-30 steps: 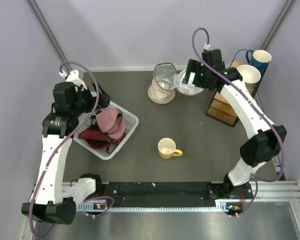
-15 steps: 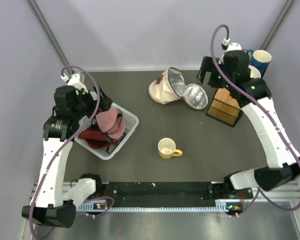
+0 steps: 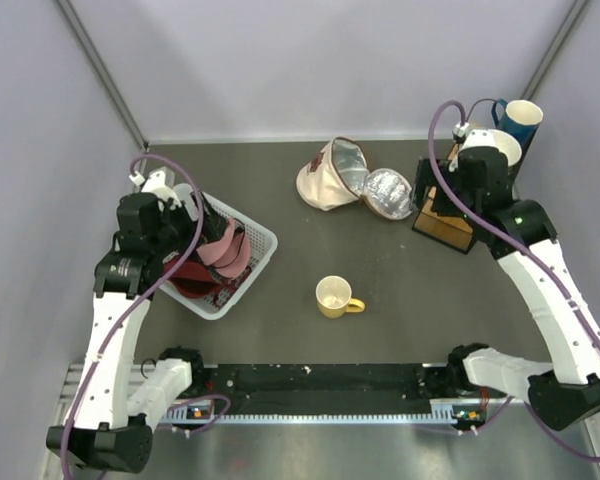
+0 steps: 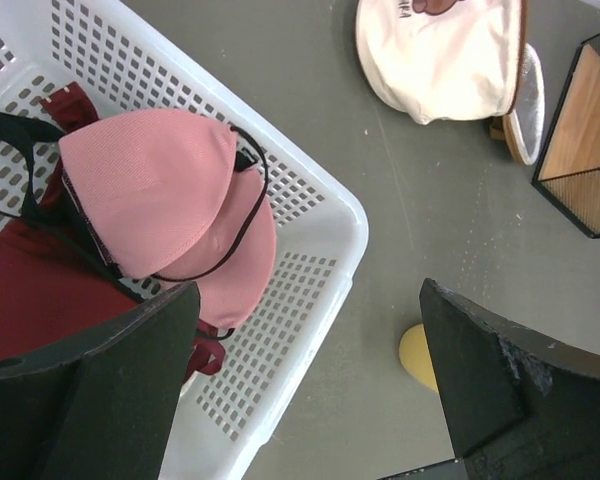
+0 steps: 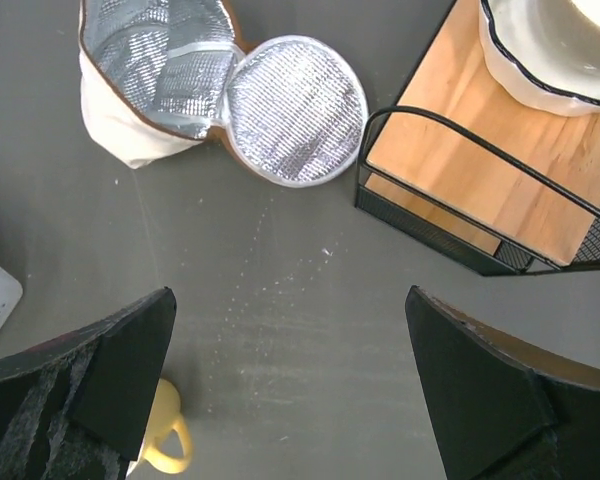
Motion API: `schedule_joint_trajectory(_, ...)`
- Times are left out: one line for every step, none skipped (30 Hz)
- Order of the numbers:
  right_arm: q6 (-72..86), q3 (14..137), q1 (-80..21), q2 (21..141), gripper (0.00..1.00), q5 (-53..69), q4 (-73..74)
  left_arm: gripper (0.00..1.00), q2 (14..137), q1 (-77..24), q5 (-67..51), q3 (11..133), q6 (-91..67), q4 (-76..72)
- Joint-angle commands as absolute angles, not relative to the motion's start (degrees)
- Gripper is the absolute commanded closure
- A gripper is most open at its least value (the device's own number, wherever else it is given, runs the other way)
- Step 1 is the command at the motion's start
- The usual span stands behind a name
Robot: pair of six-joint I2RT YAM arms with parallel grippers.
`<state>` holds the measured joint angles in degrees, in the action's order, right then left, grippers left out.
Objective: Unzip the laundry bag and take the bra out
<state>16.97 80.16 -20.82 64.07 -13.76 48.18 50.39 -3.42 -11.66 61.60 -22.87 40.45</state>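
Observation:
The cream laundry bag (image 3: 322, 182) lies on its side at the back of the table. Its mouth gapes and its round silvery lid (image 3: 388, 192) lies flat beside it. The right wrist view shows only lining inside the laundry bag (image 5: 150, 70), with the lid (image 5: 295, 110) next to it. The bra (image 3: 220, 250), pink cups over maroon, rests in the white basket (image 3: 255, 262). My left gripper (image 4: 310, 292) hangs open above the basket's rim, just beside the bra (image 4: 145, 190). My right gripper (image 5: 290, 295) is open over bare table, nearer than the bag.
A yellow mug (image 3: 335, 296) stands mid-table. A black wire rack with wooden shelves (image 3: 442, 215) sits at the right, holding a white cup (image 3: 497, 148) and a blue cup (image 3: 523, 118). Grey walls enclose the table on three sides.
The right arm has drawn back from the bag's lid toward the rack. The bag tipped over and its lid fell open flat. The left gripper shifted slightly nearer over the basket.

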Motion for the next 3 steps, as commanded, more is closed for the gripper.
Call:
schedule_joint_trajectory(16.96,80.24,-20.65,61.96,0.01,-16.0,47.37,0.04,49.39,-3.25,-13.97,61.44,-24.17,36.57)
schedule_joint_trajectory(16.96,80.33,-20.65,62.05,0.01,-15.74,47.63,0.04,49.39,-3.25,-14.15,61.26,-24.26,36.13)
schedule_joint_trajectory(17.05,80.33,-20.57,62.14,0.01,-15.56,47.64,0.04,49.39,-3.25,-14.32,61.09,-24.34,36.04)
